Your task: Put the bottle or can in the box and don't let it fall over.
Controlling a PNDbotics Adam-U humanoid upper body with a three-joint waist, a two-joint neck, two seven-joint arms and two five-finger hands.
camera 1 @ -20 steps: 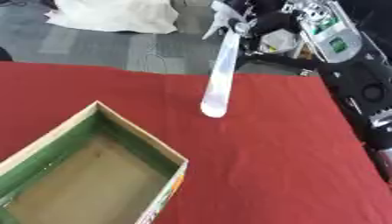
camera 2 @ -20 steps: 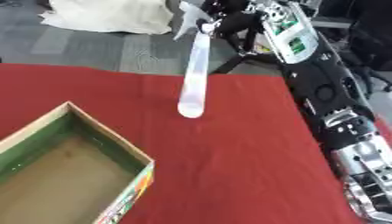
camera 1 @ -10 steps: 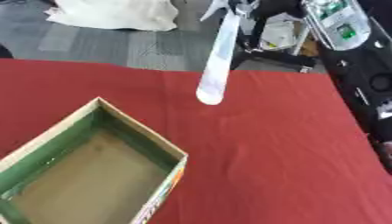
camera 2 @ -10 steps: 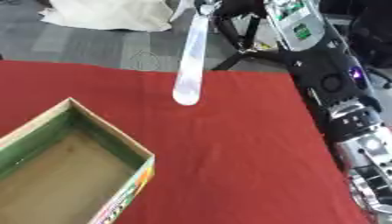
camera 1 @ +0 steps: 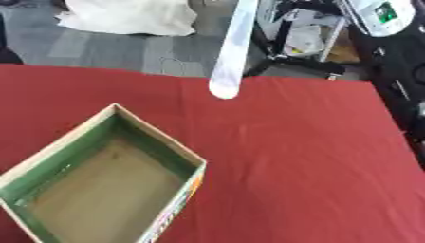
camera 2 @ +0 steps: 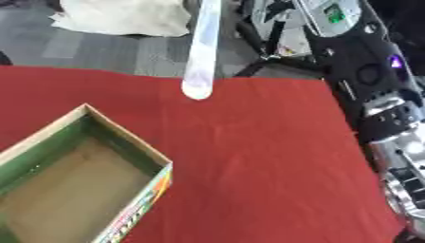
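A slim, pale, translucent bottle [camera 1: 230, 57] hangs tilted in the air over the far side of the red table [camera 1: 307, 156], its lower end toward me and its top cut off by the picture's upper edge. My right hand [camera 2: 264, 10] shows only in part at that upper edge, beside the bottle's top, shut on it; its arm [camera 2: 365, 80] runs down the right side. The open cardboard box [camera 1: 159, 138], green inside with a brown floor, stands at the lower left, nearer to me and to the left of the bottle's lower end. My left hand is out of sight.
Beyond the table's far edge lie a white cloth bundle [camera 1: 124, 16] on the grey floor and the black legs of a stand [camera 1: 291, 64]. Bare red cloth stretches to the right of the box.
The bottle has risen and drifted slightly left, away from me. My right hand has gone mostly out of the top of the picture. The box has stayed put.
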